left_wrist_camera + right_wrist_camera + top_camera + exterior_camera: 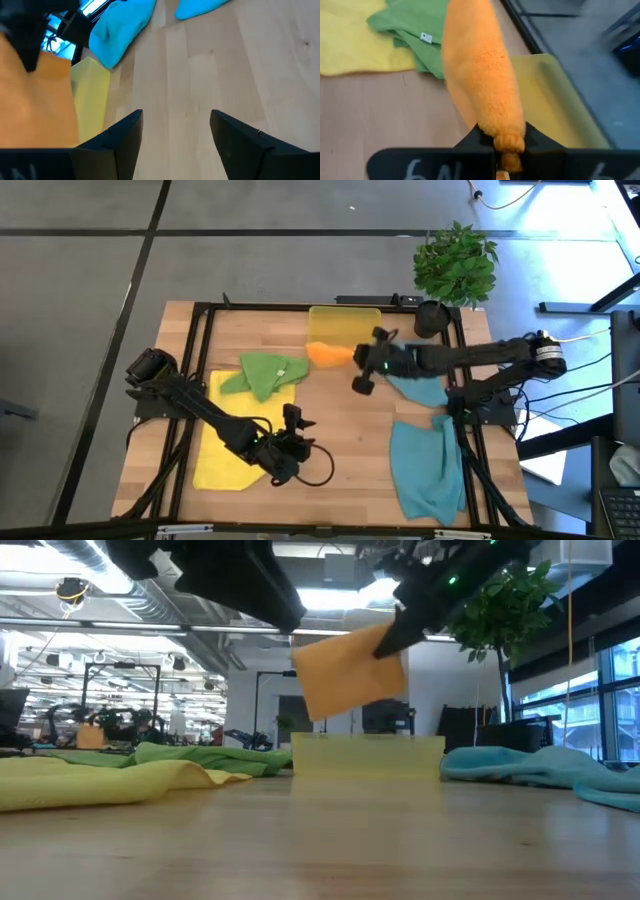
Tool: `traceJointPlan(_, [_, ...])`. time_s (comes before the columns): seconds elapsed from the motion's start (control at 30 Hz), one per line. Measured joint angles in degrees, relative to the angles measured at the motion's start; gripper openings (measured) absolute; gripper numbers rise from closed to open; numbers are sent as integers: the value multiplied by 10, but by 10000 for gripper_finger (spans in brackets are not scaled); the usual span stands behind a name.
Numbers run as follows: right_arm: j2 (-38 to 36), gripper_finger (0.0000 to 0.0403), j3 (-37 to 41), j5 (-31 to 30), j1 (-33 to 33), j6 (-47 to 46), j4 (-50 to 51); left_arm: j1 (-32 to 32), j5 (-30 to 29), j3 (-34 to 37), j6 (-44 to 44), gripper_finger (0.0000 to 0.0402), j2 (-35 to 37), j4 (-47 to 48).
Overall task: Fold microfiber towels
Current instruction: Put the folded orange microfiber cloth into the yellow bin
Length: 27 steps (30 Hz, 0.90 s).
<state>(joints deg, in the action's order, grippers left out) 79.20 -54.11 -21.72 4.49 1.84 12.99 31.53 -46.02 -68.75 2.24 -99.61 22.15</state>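
Observation:
An orange microfiber towel (350, 672), folded, hangs in the air just in front of the translucent yellow tray (368, 756), with my right gripper (350, 358) shut on it. A green towel (265, 372) lies crumpled on the far left-centre of the table. A yellow towel (232, 442) lies spread flat at the left. Two teal towels (425, 390) (430, 468) lie bunched on the right. My left gripper (296, 425) hovers open over bare wood beside the yellow towel, with nothing between its fingers (125, 140). My right gripper pinches the orange towel's bunched upper corner (507, 142) between its two fingers. The fingers slant down from the table's right side. The folded towel hangs tilted below and beyond the fingers (395, 635), clear of the table and the tray.
A potted plant (455, 265) stands at the table's far right corner to the right of the tray (345, 325). Bare wood lies in the table's middle and near part, between the yellow towel and the teal ones. A black frame rims the table.

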Motion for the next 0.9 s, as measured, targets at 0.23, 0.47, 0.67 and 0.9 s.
traceJointPlan(0.23, [1,12,0,210,133,-81,-52,0,0,0,4,222,0,7])
traceJointPlan(0.47, [14,12,0,370,220,-193,-75,-1,-4,0,7,222,0,11])
traceJointPlan(0.67, [54,12,0,461,270,-266,-90,-1,-9,0,7,222,0,12])
traceJointPlan(0.9, [142,12,0,560,315,-332,-183,-1,-11,0,9,222,0,12])
